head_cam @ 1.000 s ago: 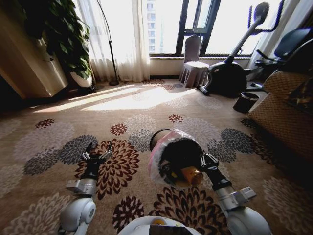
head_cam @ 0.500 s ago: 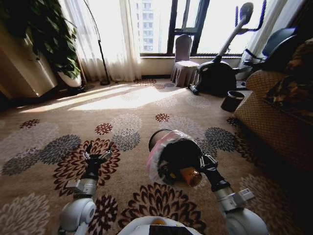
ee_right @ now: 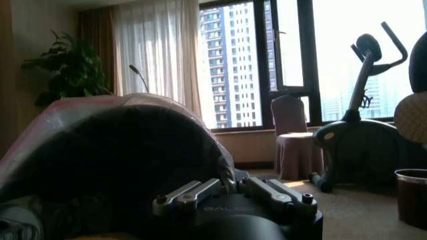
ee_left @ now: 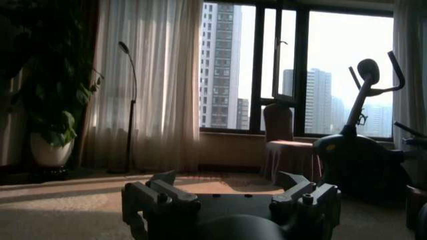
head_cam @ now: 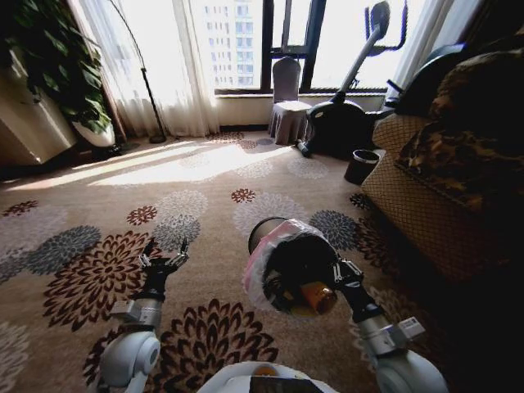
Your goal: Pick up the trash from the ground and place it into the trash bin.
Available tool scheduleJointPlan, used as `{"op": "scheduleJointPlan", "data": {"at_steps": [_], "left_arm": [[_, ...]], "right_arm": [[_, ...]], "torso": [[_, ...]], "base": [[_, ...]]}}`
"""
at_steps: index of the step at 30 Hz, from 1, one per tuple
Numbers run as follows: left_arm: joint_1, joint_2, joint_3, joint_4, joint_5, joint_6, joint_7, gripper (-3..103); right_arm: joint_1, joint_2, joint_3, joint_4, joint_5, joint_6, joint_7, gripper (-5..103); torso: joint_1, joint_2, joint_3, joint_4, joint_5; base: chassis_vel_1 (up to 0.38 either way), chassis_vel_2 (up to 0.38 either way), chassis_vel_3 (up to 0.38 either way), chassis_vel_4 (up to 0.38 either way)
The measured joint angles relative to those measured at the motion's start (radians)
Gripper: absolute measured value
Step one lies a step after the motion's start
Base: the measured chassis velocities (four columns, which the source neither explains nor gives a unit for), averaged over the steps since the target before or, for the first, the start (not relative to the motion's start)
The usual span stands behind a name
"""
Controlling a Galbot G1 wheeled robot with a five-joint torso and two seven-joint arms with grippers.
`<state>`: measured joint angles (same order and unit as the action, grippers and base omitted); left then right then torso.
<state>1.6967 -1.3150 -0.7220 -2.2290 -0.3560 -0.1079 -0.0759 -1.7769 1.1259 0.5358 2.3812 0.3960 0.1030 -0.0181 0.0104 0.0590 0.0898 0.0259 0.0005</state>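
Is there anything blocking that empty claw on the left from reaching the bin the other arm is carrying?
Nothing visible. The left gripper hangs open over bare carpet, and the trash bin, clamped in the right gripper, sits beside it across an open gap.

Held up off the carpet (head_cam: 205,205) at centre, just ahead of the robot: trash bin (head_cam: 286,254), clamped at its near rim by the right gripper (head_cam: 340,274), with trash (head_cam: 315,296) inside near that rim. Left of the bin and apart from it: left gripper (head_cam: 162,260), fingers spread over the carpet. Far ahead by the window: chair (head_cam: 288,110), exercise machine (head_cam: 340,123) to its right, small pot (head_cam: 361,166) nearer. Sofa (head_cam: 442,180) along the right. Potted plant (head_cam: 61,74) far left.
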Motion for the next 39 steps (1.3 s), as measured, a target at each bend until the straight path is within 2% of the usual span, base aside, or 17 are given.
{"op": "scheduleJointPlan", "data": {"at_steps": [7, 10, 19, 33, 35, 37, 39], "left_arm": [[0.000, 0.000, 0.000, 0.000, 0.000, 0.000, 0.000, 100], [0.000, 0.000, 0.000, 0.000, 0.000, 0.000, 0.000, 100], [0.000, 0.000, 0.000, 0.000, 0.000, 0.000, 0.000, 100], [0.000, 0.000, 0.000, 0.000, 0.000, 0.000, 0.000, 100], [0.000, 0.000, 0.000, 0.000, 0.000, 0.000, 0.000, 100], [0.000, 0.000, 0.000, 0.000, 0.000, 0.000, 0.000, 100], [0.000, 0.000, 0.000, 0.000, 0.000, 0.000, 0.000, 100]], "right_arm": [[-0.012, -0.002, 0.002, -0.006, -0.017, 0.024, 0.000, 0], [-0.012, -0.003, 0.002, -0.006, -0.019, 0.026, 0.000, 0], [-0.026, -0.001, 0.004, -0.004, -0.029, 0.029, -0.001, 0], [-0.032, 0.002, 0.006, 0.004, -0.030, 0.034, 0.000, 0], [-0.030, 0.004, 0.006, 0.004, -0.031, 0.035, 0.000, 0], [-0.030, 0.010, 0.003, 0.004, -0.033, 0.035, 0.000, 0], [-0.030, 0.012, 0.000, 0.004, -0.035, 0.036, 0.000, 0]], "torso": [[0.000, 0.000, 0.000, 0.0000, -0.0001], [0.000, 0.000, 0.000, 0.0000, -0.0016], [0.000, 0.000, 0.000, -0.0001, -0.0003], [0.000, 0.000, 0.000, 0.0000, -0.0007], [0.000, 0.000, 0.000, -0.0001, 0.0003], [0.000, 0.000, 0.000, 0.0000, -0.0015], [0.000, 0.000, 0.000, 0.0000, -0.0005]], "base": [[-0.129, -0.197, 0.139, 0.181], [0.053, -0.094, -0.049, 0.119], [0.124, -0.171, -0.120, 0.188], [0.258, -0.351, -0.273, 0.354], [0.347, -0.405, -0.341, 0.387], [0.348, -0.399, -0.355, 0.398], [0.337, -0.393, -0.342, 0.396]]}}
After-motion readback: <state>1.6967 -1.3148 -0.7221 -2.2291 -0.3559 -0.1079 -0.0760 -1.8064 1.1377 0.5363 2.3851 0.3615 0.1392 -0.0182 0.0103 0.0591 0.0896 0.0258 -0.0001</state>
